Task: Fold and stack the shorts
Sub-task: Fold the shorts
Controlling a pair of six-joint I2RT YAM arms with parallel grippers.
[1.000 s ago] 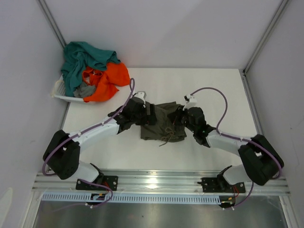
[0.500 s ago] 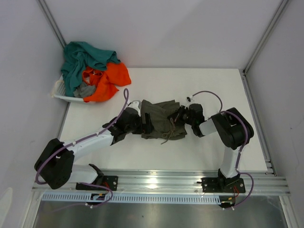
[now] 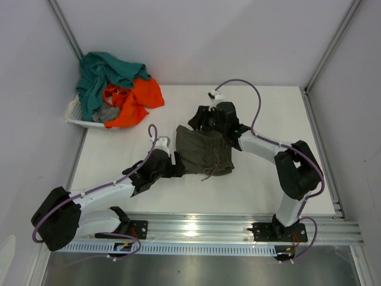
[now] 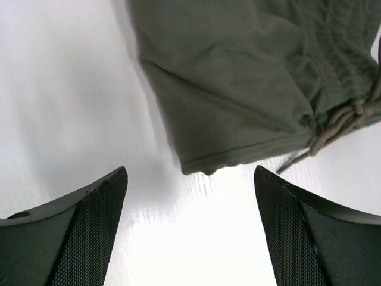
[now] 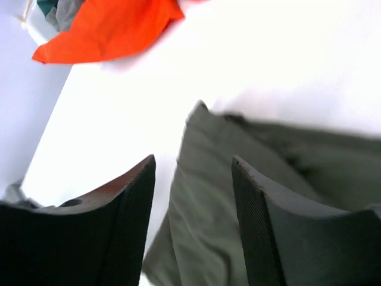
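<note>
Folding looks nearly finished on the olive shorts (image 3: 205, 152), which lie flat on the desk (image 3: 196, 196) as a compact, roughly rectangular bundle. Their drawstring (image 3: 209, 170) trails off the near edge. The left gripper (image 3: 177, 170) sits low at the near-left corner of the olive shorts, its jaws spread wide over bare surface just short of the hem, gripping nothing. The right gripper (image 3: 201, 121) hangs over the far edge of the same pair. Its jaws are partly apart, with cloth visible below the gap but none pinched between them.

Well off to the far left of the olive shorts, the teal shorts (image 3: 101, 74), orange shorts (image 3: 140, 98) and grey shorts (image 3: 106, 113) are heaped unfolded in and over the white basket (image 3: 74, 116). By my reading, one pair is about done, three are untouched, and no stack exists yet.
</note>
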